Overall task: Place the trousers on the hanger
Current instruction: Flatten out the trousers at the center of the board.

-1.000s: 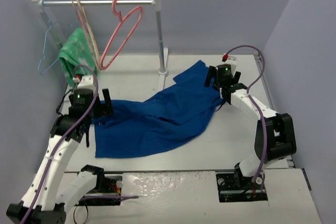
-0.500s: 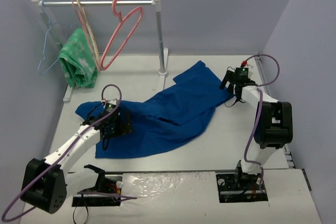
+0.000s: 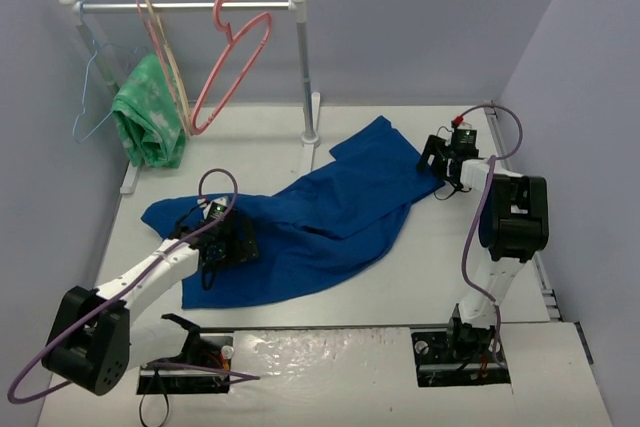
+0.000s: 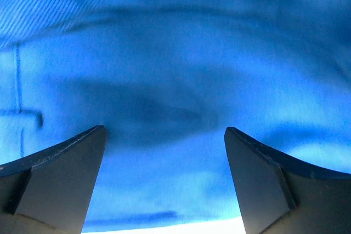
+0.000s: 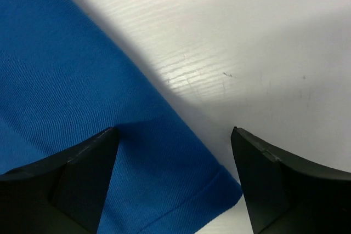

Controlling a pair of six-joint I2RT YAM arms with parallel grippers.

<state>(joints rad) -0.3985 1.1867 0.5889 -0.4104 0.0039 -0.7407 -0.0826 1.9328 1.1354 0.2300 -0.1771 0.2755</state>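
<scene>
- The trousers (image 3: 320, 217) are lying spread out on the table (image 3: 430, 267), running diagonally from the near left toward the far right, one leg end reaching toward the base of the rack post.
- The hanger (image 3: 232, 62) is hanging by its hook from the rail (image 3: 190, 5) at the back, tilted, well apart from the trousers.
- The left gripper (image 4: 164, 135) is sitting low over the left part of the blue cloth; its fingers (image 4: 60, 179) are standing wide apart with only wrinkled fabric showing between them (nothing pinched).
- The right gripper (image 5: 174, 132) is hovering at the far right end of the trousers, its jaws also spread, straddling the hemmed corner where the cloth is meeting bare table.
- A green patterned cloth (image 3: 148, 117), a light-blue wire hanger (image 3: 90, 87) and a beige hanger (image 3: 165, 57) are hanging at the left end of the same rail.
</scene>
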